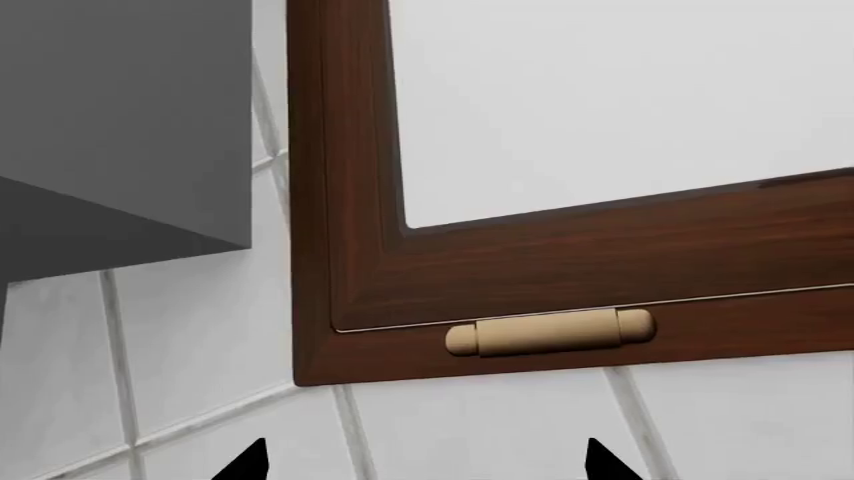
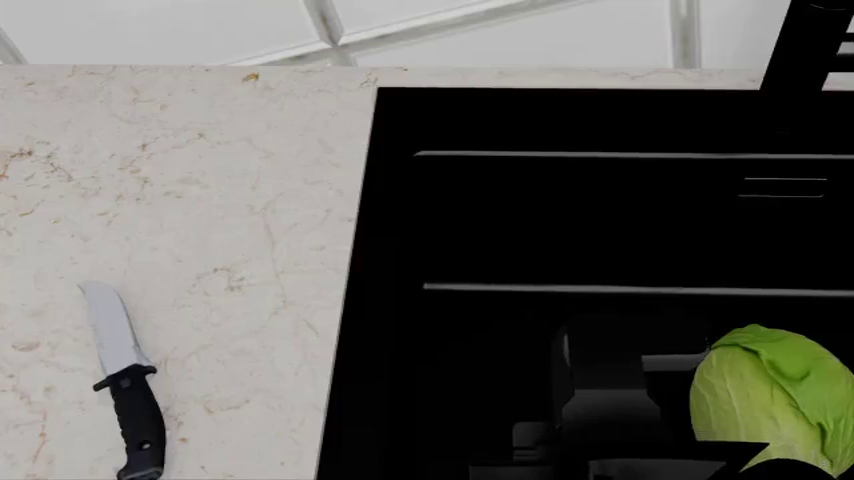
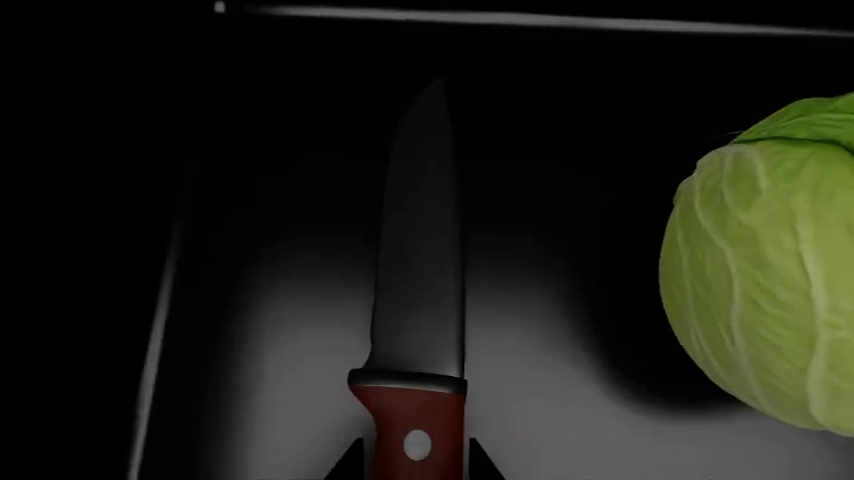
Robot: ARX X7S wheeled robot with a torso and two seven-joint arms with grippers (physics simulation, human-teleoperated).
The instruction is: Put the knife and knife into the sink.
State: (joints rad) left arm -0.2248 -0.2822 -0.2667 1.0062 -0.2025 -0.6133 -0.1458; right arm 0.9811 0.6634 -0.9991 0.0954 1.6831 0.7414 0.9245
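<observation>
A silver-bladed knife [image 2: 123, 390] with a dark handle lies on the marble counter at the lower left, with no gripper near it. The glossy black sink [image 2: 601, 220] fills the right of the head view. In the right wrist view my right gripper [image 3: 414, 468] is shut on the red handle of the black-bladed knife [image 3: 416, 300]. That blade points away from the gripper over the dark sink floor [image 3: 267, 350]. My left gripper [image 1: 427, 465] is open with nothing between its fingers, and it faces the tiled wall, away from the counter.
A green cabbage [image 2: 774, 400] sits in the sink beside the held knife, also in the right wrist view [image 3: 767, 270]. Facing the left wrist are a brown cabinet door [image 1: 534, 270] with a tan handle [image 1: 547, 332] and a grey hood [image 1: 120, 130].
</observation>
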